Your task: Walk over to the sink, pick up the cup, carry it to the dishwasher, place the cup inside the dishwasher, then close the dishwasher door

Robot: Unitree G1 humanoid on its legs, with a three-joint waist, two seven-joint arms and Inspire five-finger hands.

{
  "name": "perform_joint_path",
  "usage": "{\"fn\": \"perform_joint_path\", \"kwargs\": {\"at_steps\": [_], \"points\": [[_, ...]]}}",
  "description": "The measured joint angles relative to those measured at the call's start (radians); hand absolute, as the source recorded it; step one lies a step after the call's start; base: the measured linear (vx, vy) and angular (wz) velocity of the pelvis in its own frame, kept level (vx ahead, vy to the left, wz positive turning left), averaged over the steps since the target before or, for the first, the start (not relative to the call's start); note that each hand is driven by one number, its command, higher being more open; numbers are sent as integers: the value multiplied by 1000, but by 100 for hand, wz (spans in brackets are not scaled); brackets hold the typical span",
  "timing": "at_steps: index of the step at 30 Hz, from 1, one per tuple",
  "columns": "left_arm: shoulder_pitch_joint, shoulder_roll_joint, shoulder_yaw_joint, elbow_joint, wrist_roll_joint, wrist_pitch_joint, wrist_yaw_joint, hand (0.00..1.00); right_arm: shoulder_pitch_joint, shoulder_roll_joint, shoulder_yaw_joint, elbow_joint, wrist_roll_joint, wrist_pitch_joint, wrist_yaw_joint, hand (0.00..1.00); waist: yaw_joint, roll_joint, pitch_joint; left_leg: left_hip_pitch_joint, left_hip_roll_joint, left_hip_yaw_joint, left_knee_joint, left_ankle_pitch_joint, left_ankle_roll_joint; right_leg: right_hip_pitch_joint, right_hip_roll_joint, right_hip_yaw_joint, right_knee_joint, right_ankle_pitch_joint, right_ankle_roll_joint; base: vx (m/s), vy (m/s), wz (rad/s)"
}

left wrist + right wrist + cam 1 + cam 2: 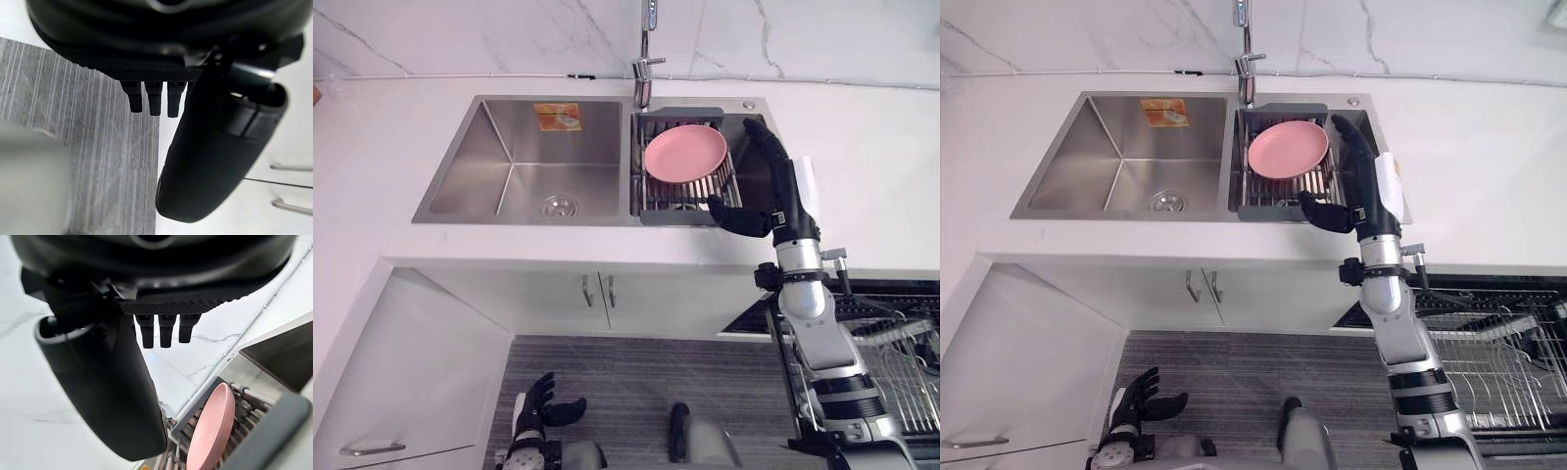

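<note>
My right hand (pixel 781 194) reaches over the right basin of the steel sink (pixel 460 157), fingers straight and thumb spread: it is open with nothing in it. Along its right side shows the white shell on the back of the hand. In the right wrist view the thumb (pixel 107 382) and fingers (pixel 161 330) have nothing between them. My left hand (pixel 544 402) hangs low over the floor, relaxed and open.
A pink plate (pixel 685 153) leans in a dark dish rack (pixel 690 201) in the right basin, left of my right hand. The faucet (pixel 646 69) stands behind it. The open dishwasher with wire racks (pixel 1498 352) is at the lower right. Cabinet doors (pixel 636 299) lie below the counter.
</note>
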Motion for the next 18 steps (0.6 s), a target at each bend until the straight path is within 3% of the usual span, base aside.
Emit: {"fn": "perform_joint_path", "kwargs": {"at_steps": [2, 4, 5, 7, 8, 11, 14, 18], "points": [[-3, -4, -8, 0, 23, 0, -20, 90, 0, -1, -9, 4, -3, 5, 0, 90, 1, 0, 2, -53, 38, 24, 228, 22, -21, 121, 14, -20, -98, 15, -8, 198, -20, 20], [-11, -1, -8, -1, 25, -7, -22, 90, -9, -2, -11, 3, -22, 2, -6, 90, 13, -8, 5, -101, 52, 25, 302, -21, -3, 169, 3, -14, -139, 24, 1, 155, 77, -4], [-23, -3, -8, -1, 27, -11, -22, 90, -24, -17, -11, 4, -33, -2, -6, 90, 16, 0, 2, -135, 56, 10, 170, -26, -7, 174, -7, -6, -146, 27, 5, 132, 132, -11], [-31, -6, -8, 4, 35, -10, -21, 90, -28, -46, -9, 15, -56, -1, -2, 90, 31, 12, 1, -130, 43, -4, -3, 91, -5, 176, -13, 11, -176, 46, 29, 125, 230, -14], [-29, 4, -13, 4, 35, -9, -20, 90, -29, -48, -8, 22, -71, -1, 2, 90, 26, 1, -1, -116, 9, 1, -58, 117, 11, 178, -36, 14, -212, 69, 33, 97, 250, -1], [-20, 16, -22, 4, 36, -8, -19, 90, -53, -60, -8, 68, -109, -1, 11, 90, 27, -6, 4, -115, -35, 4, -67, 123, 19, 206, -73, 25, -271, 81, 44, 51, 153, 11], [-9, 36, -20, 6, 37, -7, -16, 90, -58, -74, -5, 103, -138, -2, 21, 90, 30, -6, 4, -104, -35, 1, -89, 127, 26, 208, -69, 36, -275, 84, 49, 7, 18, 3], [-8, 20, -15, 12, 70, -8, -16, 90, -58, -118, 9, 176, -186, 5, 24, 90, 15, -7, 5, -61, -42, 20, -187, 183, 19, 199, -66, 53, -279, 96, 68, -43, -54, -14]]}}
